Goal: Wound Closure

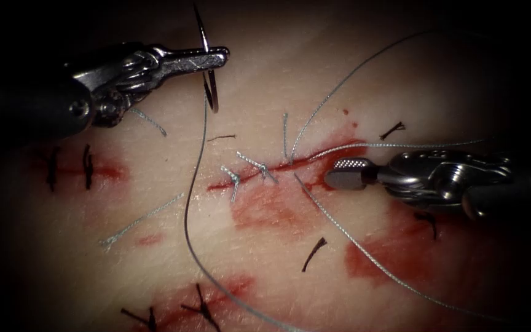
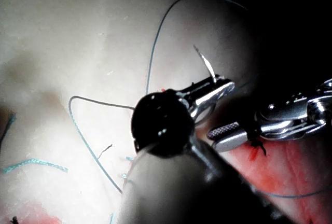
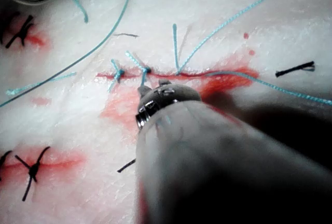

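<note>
At the upper left of the endoscope view the left tool has its jaws clamped on the needle, gripping it near the middle of its curve, so that the needle stands nearly upright and clear of the tissue, with no part buried. Held this way, its point and its tail are both free, which I judge keeps it off the surface. From its lower end the thread hangs down in a long slack arc to the lower middle of the frame.

In the middle lies the cut, running left to right, with two pale knotted stitches across its left part and red fluid spread below it. More thread rises from the cut toward the upper right.

At the right, the right tool rests just beside the cut's right end, jaws parted and holding nothing that I can see; strands pass above and below it.

The left wrist view adds the needle rising from the left tool, with the right tool close by. The right wrist view shows the stitches along the cut, while its shaft hides its own jaws
</note>
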You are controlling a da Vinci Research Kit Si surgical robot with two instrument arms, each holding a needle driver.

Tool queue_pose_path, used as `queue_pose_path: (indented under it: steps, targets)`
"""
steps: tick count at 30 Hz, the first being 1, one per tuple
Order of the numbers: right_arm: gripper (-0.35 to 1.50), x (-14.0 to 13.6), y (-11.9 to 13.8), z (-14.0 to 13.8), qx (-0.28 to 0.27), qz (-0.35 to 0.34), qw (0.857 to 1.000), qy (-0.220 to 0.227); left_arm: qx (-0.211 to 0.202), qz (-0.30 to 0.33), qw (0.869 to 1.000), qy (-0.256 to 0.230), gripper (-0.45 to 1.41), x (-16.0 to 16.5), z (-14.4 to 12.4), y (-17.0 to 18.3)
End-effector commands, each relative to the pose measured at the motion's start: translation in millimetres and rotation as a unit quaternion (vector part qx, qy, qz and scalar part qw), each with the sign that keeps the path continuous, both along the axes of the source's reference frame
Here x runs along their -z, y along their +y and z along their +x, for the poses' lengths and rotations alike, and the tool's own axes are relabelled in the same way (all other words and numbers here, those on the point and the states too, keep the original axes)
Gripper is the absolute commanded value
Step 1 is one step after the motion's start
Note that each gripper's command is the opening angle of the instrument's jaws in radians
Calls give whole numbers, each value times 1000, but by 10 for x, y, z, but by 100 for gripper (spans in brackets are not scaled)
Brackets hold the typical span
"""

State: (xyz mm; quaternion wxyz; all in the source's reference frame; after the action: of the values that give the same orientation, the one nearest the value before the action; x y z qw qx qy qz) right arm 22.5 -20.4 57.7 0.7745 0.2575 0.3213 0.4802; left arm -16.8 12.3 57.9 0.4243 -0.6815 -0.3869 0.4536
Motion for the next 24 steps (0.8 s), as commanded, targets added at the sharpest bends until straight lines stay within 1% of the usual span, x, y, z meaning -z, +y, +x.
queue_pose_path:
  steps: [1,5,7,8,9,10,14,17,18,19,20,21,24]
  targets:
    - [34,-14,-11,19,0,-1,1000,-3,0,0,1000,0,-45,-5,-5,-1]
    - [36,-34,-23,23,5,-4,1000,-8,0,0,1000,0,-45,-5,-5,-1]
    - [32,-44,-24,24,11,-5,1000,-23,0,0,1000,0,-45,-5,-5,-1]
    - [42,-49,-25,25,13,-5,999,-30,0,0,1000,0,-45,-5,-5,-1]
    - [62,-52,-25,26,15,-6,999,-35,0,0,1000,0,-45,-6,-5,-1]
    - [69,-55,-26,26,16,-6,999,-38,0,0,1000,0,-45,-6,-5,-1]
    - [79,-65,-28,25,17,-11,999,-38,0,0,1000,0,-45,-6,-6,-1]
    - [83,-73,-34,25,20,-15,999,-38,0,0,1000,0,-45,-6,-6,-1]
    - [81,-75,-35,25,21,-15,999,-38,0,0,1000,0,-45,-6,-6,-1]
    - [69,-76,-36,25,22,-15,999,-37,0,0,1000,0,-45,-6,-6,-1]
    - [0,-77,-36,25,25,-14,999,-36,0,0,1000,0,-45,-6,-6,-1]
    - [-35,-76,-36,25,23,-10,999,-36,-1,-1,1000,-1,-45,-6,-6,-2]
    - [-35,-70,-34,19,25,-7,999,-34,-1,-1,1000,-1,-45,-6,-6,-2]
